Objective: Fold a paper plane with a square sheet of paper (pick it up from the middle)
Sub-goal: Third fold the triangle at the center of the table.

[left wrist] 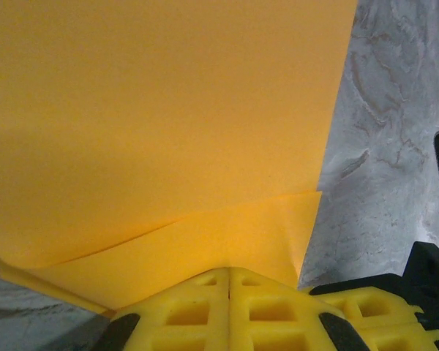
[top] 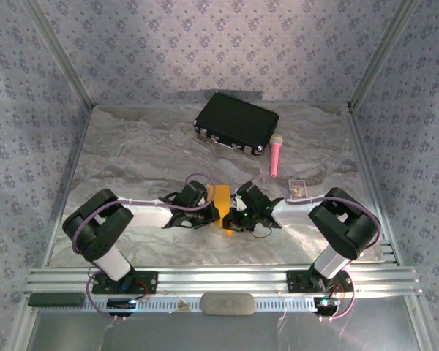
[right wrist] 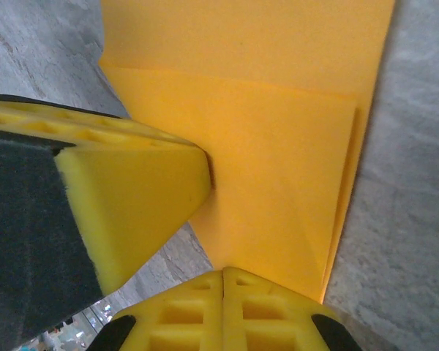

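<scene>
Paper point(top: 222, 199) laid on worktop point(top: 132, 157) between both tools, one flap folded over main sheet; left tool point(left wrist: 228, 272) held together, tip set against paper's near edge; right tool point(right wrist: 224, 272) held together, tip likewise at paper; whether paper is pinched cannot be told; case point(top: 236, 121) and microphone point(top: 276, 154) placed well behind.

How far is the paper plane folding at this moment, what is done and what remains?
Done: the square sheet of paper lies on the table with at least one fold, a flap doubled over it. In hand: the left gripper and right gripper, both shut, sit at its edges, probably pressing a crease. Left: no pointed dart shape yet, so most folds remain.
</scene>
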Robot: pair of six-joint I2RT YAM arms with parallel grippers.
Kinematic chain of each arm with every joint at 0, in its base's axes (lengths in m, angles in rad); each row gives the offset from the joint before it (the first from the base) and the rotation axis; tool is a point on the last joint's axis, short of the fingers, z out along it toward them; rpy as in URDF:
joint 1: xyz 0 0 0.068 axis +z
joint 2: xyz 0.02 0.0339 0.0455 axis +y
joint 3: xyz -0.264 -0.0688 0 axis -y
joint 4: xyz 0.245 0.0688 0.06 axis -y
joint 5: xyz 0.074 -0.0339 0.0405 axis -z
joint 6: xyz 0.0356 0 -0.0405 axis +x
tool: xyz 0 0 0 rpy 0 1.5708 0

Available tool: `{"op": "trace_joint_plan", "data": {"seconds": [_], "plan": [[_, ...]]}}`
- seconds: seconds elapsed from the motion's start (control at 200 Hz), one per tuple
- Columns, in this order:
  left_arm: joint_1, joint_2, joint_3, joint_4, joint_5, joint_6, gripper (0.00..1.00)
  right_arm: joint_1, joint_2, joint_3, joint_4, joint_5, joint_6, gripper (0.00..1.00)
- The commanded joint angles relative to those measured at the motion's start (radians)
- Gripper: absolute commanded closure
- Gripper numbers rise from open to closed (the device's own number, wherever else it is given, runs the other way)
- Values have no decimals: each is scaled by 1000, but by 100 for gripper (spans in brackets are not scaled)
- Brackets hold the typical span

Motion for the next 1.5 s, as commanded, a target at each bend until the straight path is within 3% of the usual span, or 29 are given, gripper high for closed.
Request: {"op": "trace_joint_plan", "data": {"seconds": [0.0,0.335,0.6,0.88,1.494], "plan": [[12,32,-36,-23,-34,-3,100,-3,-13,-19,-64,18,12,100],[12,30,-39,-5,-13,10,100,-14,-37,63,-57,3,7,100],[14,20,-39,8,-12,8,100,-33,11,-13,-16,13,27,100],[30,7,-41,4,-9,14,100,-24,-15,-49,-114,66,3,100],[198,-31,-84,-36,-25,67,100,-16,17,-29,-159,80,-21,100]]}}
